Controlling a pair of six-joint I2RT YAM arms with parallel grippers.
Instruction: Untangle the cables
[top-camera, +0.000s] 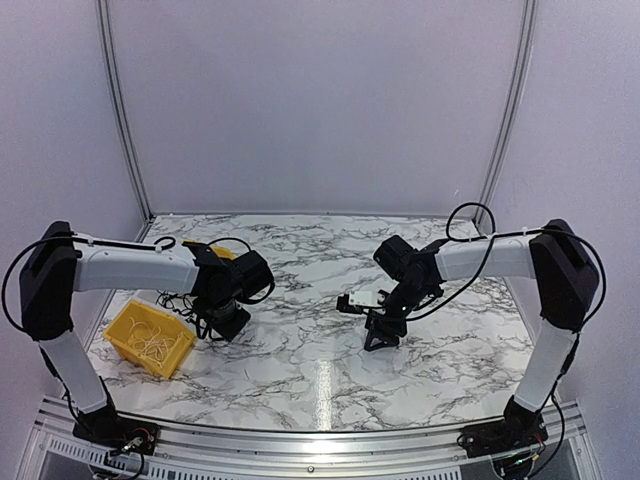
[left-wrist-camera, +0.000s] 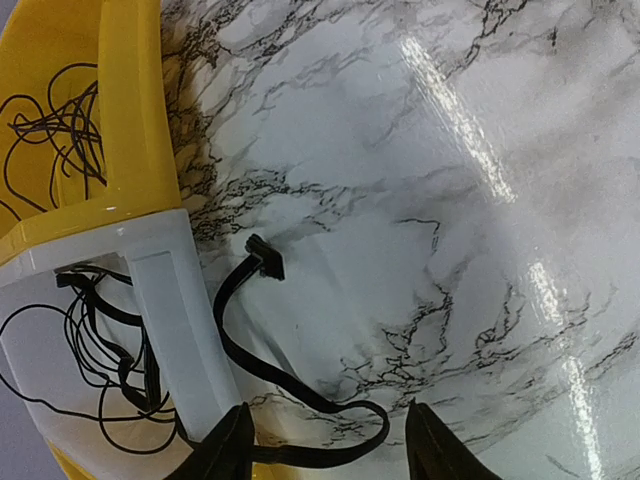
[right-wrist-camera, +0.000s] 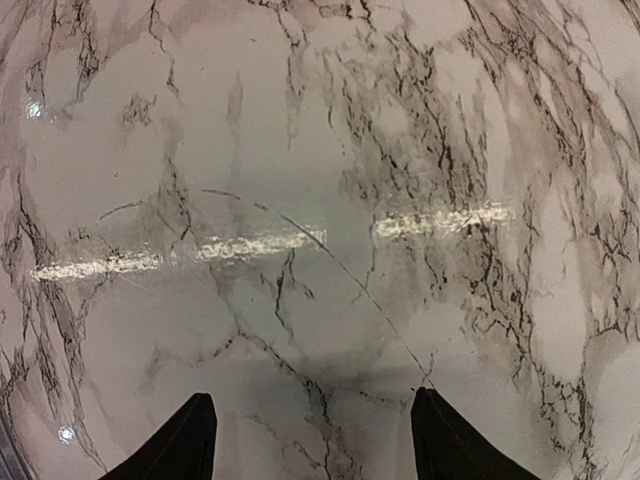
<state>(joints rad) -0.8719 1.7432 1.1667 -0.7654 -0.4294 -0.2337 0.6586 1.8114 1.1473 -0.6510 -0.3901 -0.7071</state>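
Note:
Thin black cables lie tangled in a yellow bin (left-wrist-camera: 110, 120) at the upper left of the left wrist view (left-wrist-camera: 55, 125). More thin black loops (left-wrist-camera: 95, 350) lie beside a white wall (left-wrist-camera: 175, 310) lower down. A thicker flat black cable (left-wrist-camera: 290, 385) with a plug end (left-wrist-camera: 265, 258) curls on the marble and passes between the fingers of my left gripper (left-wrist-camera: 330, 450), which is open and empty. In the top view my left gripper (top-camera: 225, 322) is low, just right of the yellow bin (top-camera: 122, 328). My right gripper (top-camera: 380, 332) (right-wrist-camera: 320, 440) is open over bare marble.
A second yellow object (top-camera: 224, 251) shows behind the left arm. A small black and white piece (top-camera: 355, 301) sits by the right wrist. The marble table (top-camera: 320, 370) is walled at the back and sides.

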